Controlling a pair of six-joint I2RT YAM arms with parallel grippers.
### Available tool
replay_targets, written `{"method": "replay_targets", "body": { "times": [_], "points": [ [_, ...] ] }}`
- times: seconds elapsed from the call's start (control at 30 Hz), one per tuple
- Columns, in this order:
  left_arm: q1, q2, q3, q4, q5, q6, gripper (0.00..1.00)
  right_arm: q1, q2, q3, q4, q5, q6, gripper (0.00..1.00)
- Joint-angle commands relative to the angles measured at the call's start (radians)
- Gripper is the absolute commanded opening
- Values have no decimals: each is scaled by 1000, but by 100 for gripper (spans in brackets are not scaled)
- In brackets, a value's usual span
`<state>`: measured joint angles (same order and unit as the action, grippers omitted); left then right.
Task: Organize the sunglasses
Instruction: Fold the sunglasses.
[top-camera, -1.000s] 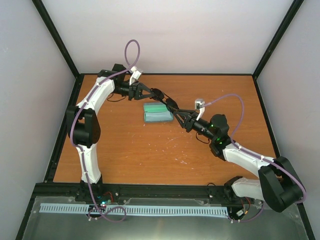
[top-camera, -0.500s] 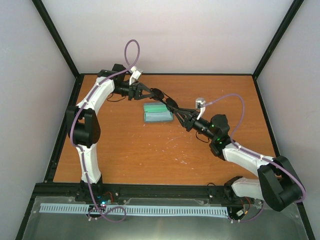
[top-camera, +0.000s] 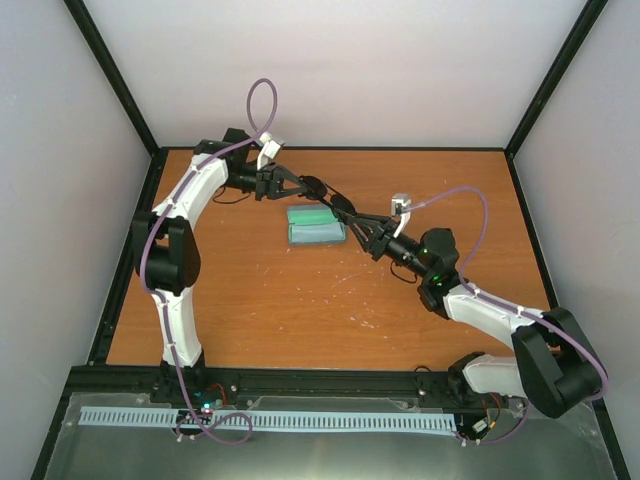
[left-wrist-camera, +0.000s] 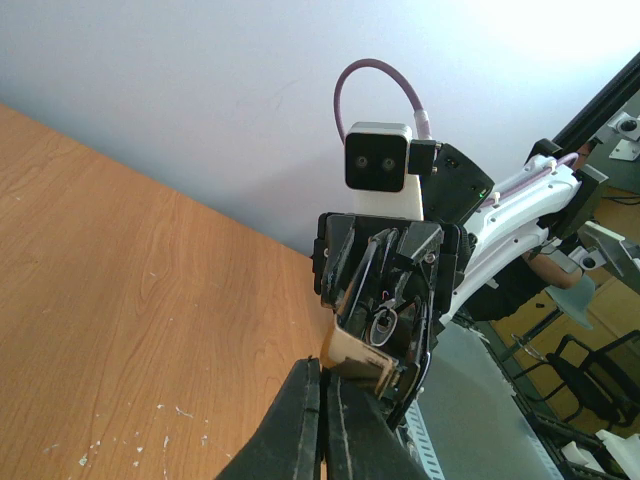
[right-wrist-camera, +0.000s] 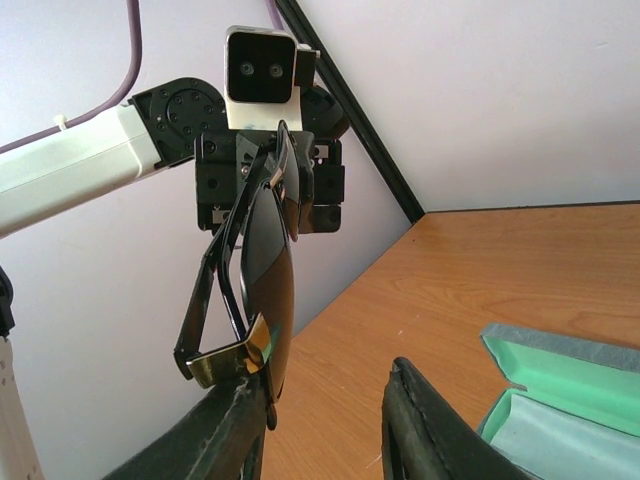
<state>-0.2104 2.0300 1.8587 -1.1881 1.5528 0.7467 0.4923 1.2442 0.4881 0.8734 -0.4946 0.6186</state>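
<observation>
The black sunglasses (top-camera: 326, 194) hang in the air above the far edge of the open case (top-camera: 315, 227). My left gripper (top-camera: 297, 186) is shut on their far end. In the left wrist view its fingers (left-wrist-camera: 323, 368) pinch a gold hinge piece (left-wrist-camera: 356, 358). My right gripper (top-camera: 358, 229) is open at the glasses' near end. In the right wrist view the glasses (right-wrist-camera: 262, 262) stand edge-on, and their gold hinge corner lies against my left finger (right-wrist-camera: 218, 435). The other finger (right-wrist-camera: 428, 425) stands apart. The rest of the gap (right-wrist-camera: 320, 388) between them is empty.
The blue-grey case lies open on the wooden table (top-camera: 300, 300) and shows its green lining (right-wrist-camera: 560, 400). Black frame posts and white walls enclose the table. Small white specks lie on the wood in front of the case.
My right gripper has crept a little up and left toward the near end of the sunglasses. My left gripper and the glasses have hardly moved.
</observation>
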Motion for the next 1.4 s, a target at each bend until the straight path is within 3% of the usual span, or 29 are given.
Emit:
{"method": "replay_targets", "body": {
  "times": [0.0,0.17,0.27,0.4,0.5,0.6,0.67,0.8,0.9,1.17,1.37],
  "points": [
    [-6,-11,-5,-19,111,31,1,-8,25,42,69,-1,10,32],
    [-14,-14,-2,-8,98,21,1,-8,36,54,75,-25,26,47],
    [-9,-8,6,7,87,1,1,-11,-36,61,-72,-37,-26,50],
    [-2,4,38,-11,38,10,1,-33,-254,109,-560,11,-174,57],
    [-2,10,65,-27,-20,35,1,-54,-400,235,-985,240,-238,72],
    [-3,20,78,-59,-63,72,1,-58,-436,385,-1207,387,-364,75],
    [-5,32,93,-113,-84,126,1,-60,-395,483,-1302,358,-499,80],
    [-16,21,71,-125,-118,156,1,-72,-163,706,-1576,155,-796,88],
    [-29,3,59,-125,-152,176,1,-77,-19,812,-1667,52,-927,92],
    [-42,-11,35,-125,-191,212,1,-80,256,1077,-1842,-91,-1120,99],
    [-55,-13,20,-126,-194,229,1,-80,274,1089,-1764,-120,-1100,87]
  ]
}}
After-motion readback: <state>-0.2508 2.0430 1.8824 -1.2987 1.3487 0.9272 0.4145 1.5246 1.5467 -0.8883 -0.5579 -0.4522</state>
